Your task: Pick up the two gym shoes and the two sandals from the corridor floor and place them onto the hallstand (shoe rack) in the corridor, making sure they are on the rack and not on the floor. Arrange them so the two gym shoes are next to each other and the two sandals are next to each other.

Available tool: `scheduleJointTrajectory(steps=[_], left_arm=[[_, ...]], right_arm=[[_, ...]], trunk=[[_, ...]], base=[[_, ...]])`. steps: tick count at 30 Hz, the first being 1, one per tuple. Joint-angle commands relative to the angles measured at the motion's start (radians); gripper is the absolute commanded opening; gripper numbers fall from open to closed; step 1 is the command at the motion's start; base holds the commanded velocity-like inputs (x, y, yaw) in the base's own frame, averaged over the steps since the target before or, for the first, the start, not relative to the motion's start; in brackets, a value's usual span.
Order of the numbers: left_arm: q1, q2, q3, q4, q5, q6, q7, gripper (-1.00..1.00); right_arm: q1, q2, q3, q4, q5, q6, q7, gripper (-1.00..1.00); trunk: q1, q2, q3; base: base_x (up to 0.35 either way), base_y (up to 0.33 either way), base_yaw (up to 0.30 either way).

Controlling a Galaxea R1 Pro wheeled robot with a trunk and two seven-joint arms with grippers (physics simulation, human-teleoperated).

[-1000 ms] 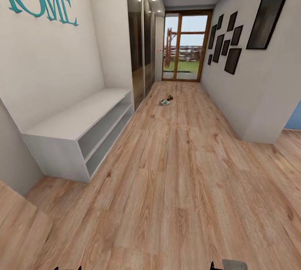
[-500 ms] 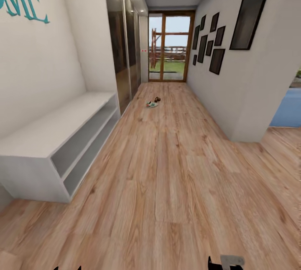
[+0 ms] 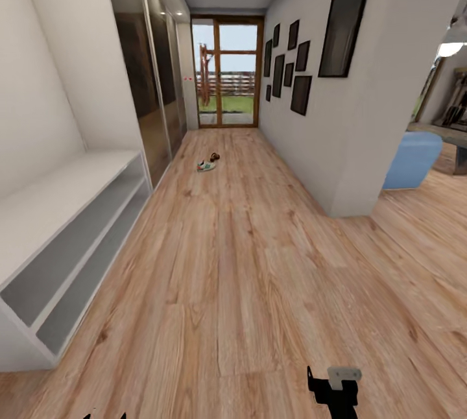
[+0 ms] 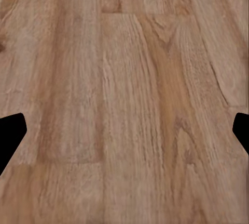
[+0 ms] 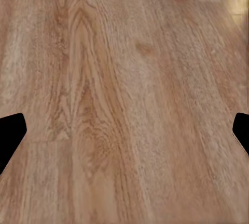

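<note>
Head view: wood-grain plank floor [image 3: 246, 276], smooth grey boxy rack [image 3: 58, 211].

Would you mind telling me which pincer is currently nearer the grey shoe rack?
Left. The left pincer sits at the head view's lower edge on the shoe rack's side; the right pincer sits farther across the plank floor, away from it.

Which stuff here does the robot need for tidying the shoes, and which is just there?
For the job:
- gym shoe
- sandal, small and hard to make out
- floor

Just there:
- grey shelf unit, no letters visible over it
- picture frames
- blue seat
- glass door
</note>
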Motion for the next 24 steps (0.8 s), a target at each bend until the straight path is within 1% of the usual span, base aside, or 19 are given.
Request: scheduleJointTrajectory(steps=[1, 3, 5, 12, 24], left_arm=[[-0.001, 0.000, 0.008, 0.000, -0.005, -0.002, -0.007, 1.00], [-0.001, 0.000, 0.008, 0.000, -0.005, -0.002, -0.007, 1.00], [-0.001, 0.000, 0.009, 0.000, -0.005, -0.002, -0.007, 1.00], [-0.001, 0.000, 0.010, 0.001, -0.005, -0.002, -0.007, 1.00], [-0.001, 0.000, 0.010, 0.001, -0.003, -0.002, -0.007, 1.00]], right_arm=[[-0.001, 0.001, -0.008, 0.000, 0.011, -0.003, -0.001, 1.00], [-0.001, -0.002, -0.008, 0.002, 0.011, -0.003, 0.000, 1.00], [-0.001, -0.012, -0.009, 0.017, 0.010, -0.003, 0.001, 1.00], [-0.001, -0.014, -0.008, 0.041, 0.012, -0.003, 0.000, 1.00], [-0.001, -0.013, -0.007, 0.045, 0.016, -0.003, 0.002, 1.00]], trunk=[[0.000, 0.000, -0.002], [0.000, 0.000, -0.004], [0.000, 0.000, -0.006], [0.000, 0.000, -0.012], [0.000, 0.000, -0.013]], base=[[0.340, 0.000, -0.262], [0.340, 0.000, -0.257], [0.340, 0.000, -0.247], [0.340, 0.000, -0.212], [0.340, 0.000, -0.027]])
